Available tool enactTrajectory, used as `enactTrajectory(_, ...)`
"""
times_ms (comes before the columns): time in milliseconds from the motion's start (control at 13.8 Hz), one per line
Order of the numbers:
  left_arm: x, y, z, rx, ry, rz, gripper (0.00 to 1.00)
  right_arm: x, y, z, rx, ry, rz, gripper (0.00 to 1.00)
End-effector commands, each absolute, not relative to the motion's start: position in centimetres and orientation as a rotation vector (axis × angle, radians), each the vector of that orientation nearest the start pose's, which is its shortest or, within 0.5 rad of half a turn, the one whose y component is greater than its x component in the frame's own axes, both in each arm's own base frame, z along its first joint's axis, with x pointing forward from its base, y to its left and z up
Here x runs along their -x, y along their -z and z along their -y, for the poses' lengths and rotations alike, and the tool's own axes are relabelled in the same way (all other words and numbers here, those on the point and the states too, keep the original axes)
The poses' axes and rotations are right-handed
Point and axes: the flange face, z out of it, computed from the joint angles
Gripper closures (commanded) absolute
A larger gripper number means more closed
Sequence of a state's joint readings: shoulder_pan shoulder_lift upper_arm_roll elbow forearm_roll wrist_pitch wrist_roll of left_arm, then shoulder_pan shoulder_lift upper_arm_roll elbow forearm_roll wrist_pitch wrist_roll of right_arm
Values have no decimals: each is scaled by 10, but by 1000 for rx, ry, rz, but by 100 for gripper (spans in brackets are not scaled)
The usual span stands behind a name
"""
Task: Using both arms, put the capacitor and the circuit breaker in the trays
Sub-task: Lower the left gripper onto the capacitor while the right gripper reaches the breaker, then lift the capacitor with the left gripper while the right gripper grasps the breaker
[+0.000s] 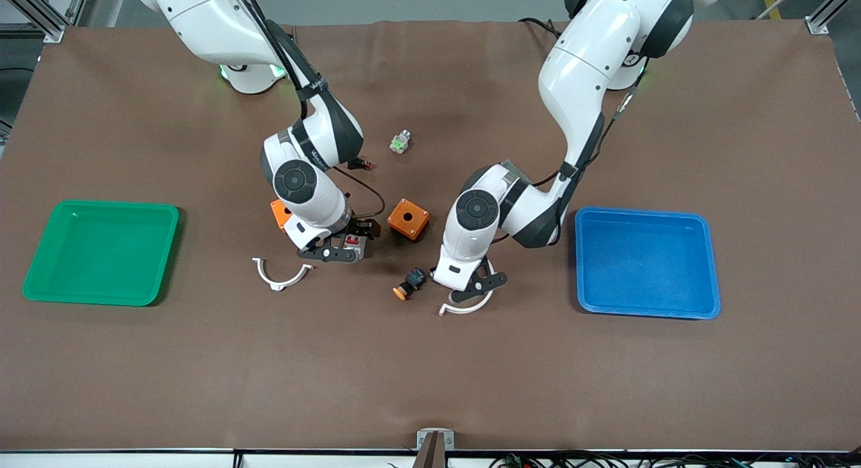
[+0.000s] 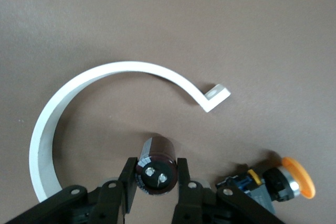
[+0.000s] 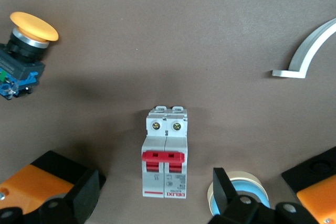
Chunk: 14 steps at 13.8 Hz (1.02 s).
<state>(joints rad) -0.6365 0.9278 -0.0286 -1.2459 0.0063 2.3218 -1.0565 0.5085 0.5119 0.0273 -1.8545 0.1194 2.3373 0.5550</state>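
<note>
Grasping stage; nothing is placed yet.

- Left claw [image 1: 479,288]: low on the bench [image 1: 430,374] in the lower middle of the frame, on the side of the blue tray [image 1: 646,310]. Its jaws are closed on the capacitor [image 2: 156,163], one finger on each side of the barrel. The capacitor is upright inside the curve of a white clip [image 2: 79,103], with its marked end facing the wrist camera. I can't tell whether it is off the bench yet.
- Right claw [image 1: 344,247]: down at the centre of the frame, jaws wide apart and straddling the circuit breaker [image 3: 165,153]. The breaker lies flat on the bench with its red levers up. There is a gap on both sides and no contact yet.
- Both trays hold nothing so far: the green tray [image 1: 101,296] at the right arm's end of the bench and the blue one at the left arm's end.

Done: capacitor gripped, right claw lined up over the breaker.
Left: close on the breaker, lift both parts, carry them and drop them off. The trays look like the targets, each arm probably using the one on its own end, but that's my guess.

Clutter to watch: the push button [image 1: 409,284] with an orange cap sits just beside the left claw. An orange box [image 1: 408,219] sits near the right claw.
</note>
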Motion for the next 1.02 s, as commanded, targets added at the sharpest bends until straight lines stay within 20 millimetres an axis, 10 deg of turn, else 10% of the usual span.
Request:
enactTrajectory(0,-617,-249,464,3192,181,680,100,-557,-239,-332,3063,-114,-190,8)
enactTrajectory(145,-617,-278,459,3186,174,690,100,-558,-237,-331,3064,-115,-193,14)
enactTrajectory(508,-653,-348,368,3074,109,874,100,-560,-233,-328,3067,-123,-200,28)
enactTrajectory(944,-671,-337,228,2890,-60,1085,100,-562,-229,-324,3069,-126,-197,49)
